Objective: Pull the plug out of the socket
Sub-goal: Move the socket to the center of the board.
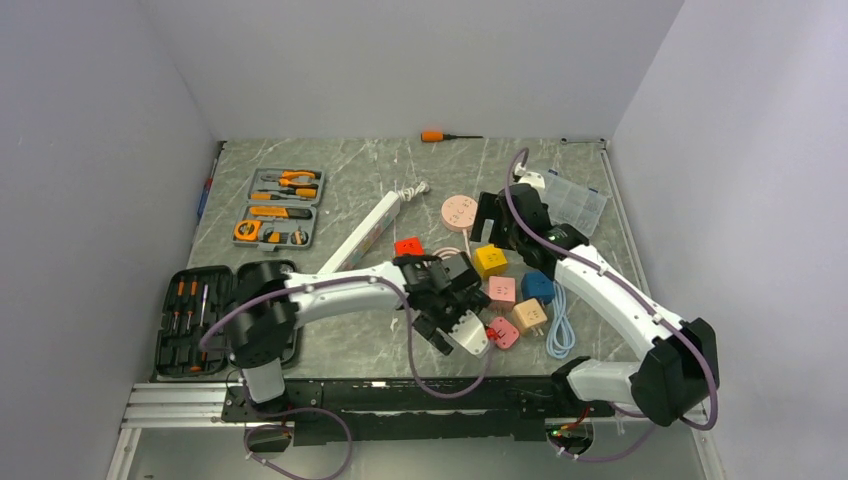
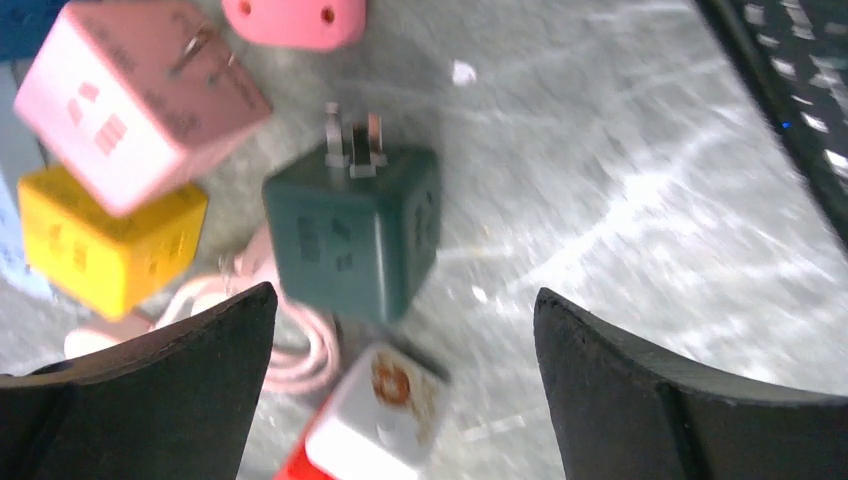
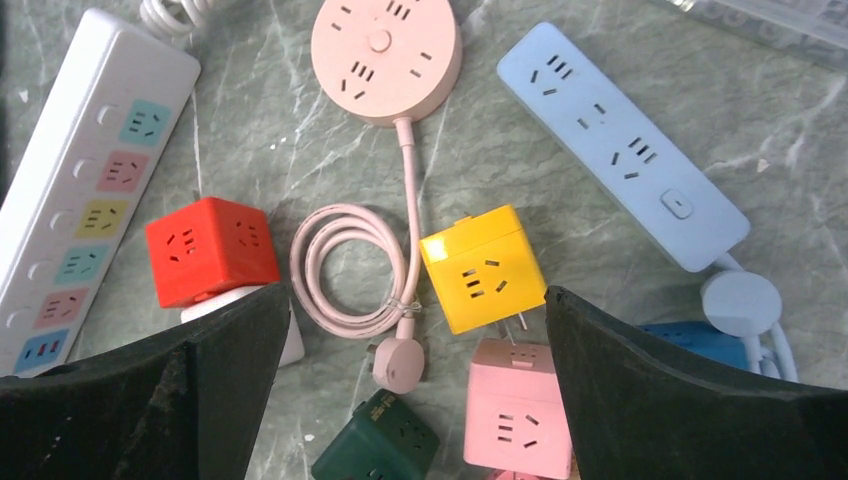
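Socket (image 3: 80, 170) lies flat on the marbled table (image 1: 400, 165), left of centre.
My left gripper (image 2: 405, 295) and right gripper (image 3: 415, 292) both stand spread wide, gripping nothing. A dark green plug cube (image 2: 350, 235) lies bare-pronged between my left fingers (image 2: 170, 390), touching neither.
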Robot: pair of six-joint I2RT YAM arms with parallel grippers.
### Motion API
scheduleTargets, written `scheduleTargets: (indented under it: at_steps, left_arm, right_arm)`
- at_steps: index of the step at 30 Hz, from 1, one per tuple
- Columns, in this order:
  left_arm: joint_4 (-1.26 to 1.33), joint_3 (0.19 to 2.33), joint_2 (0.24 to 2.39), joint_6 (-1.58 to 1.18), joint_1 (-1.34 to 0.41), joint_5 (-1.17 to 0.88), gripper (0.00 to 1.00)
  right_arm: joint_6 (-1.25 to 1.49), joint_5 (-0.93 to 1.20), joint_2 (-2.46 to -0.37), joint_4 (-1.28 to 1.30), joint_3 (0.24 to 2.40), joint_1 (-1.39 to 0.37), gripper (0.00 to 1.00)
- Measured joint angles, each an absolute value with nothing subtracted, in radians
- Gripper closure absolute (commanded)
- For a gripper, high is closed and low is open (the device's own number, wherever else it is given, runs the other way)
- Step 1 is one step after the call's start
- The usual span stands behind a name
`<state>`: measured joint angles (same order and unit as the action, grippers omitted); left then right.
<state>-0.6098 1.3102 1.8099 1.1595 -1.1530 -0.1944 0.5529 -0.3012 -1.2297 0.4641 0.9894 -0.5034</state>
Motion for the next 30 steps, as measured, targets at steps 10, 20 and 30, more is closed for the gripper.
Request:
scheduleTargets:
  at_steps: [10, 20, 30]
  left_arm:
    - [-1.179, 1.718, 1.486, 0.944, -0.996, -0.254, 0.00]
    - [-1.375, 1.766, 1.237, 0.854, -0.392, -0.324, 0.01]
    - [-1.376, 1.449, 1.095, 0.805, -0.174, -0.276, 0.01]
  right_arm:
    - [0.540, -0.282, -1.357, 0.462, 1.036, -0.590, 0.18]
    - [0.540, -0.223, -1.610, 0.387, 1.208, -0.764, 0.01]
    - [0.519, -0.216, -1.826, 0.350, 1.303, -0.850, 0.00]
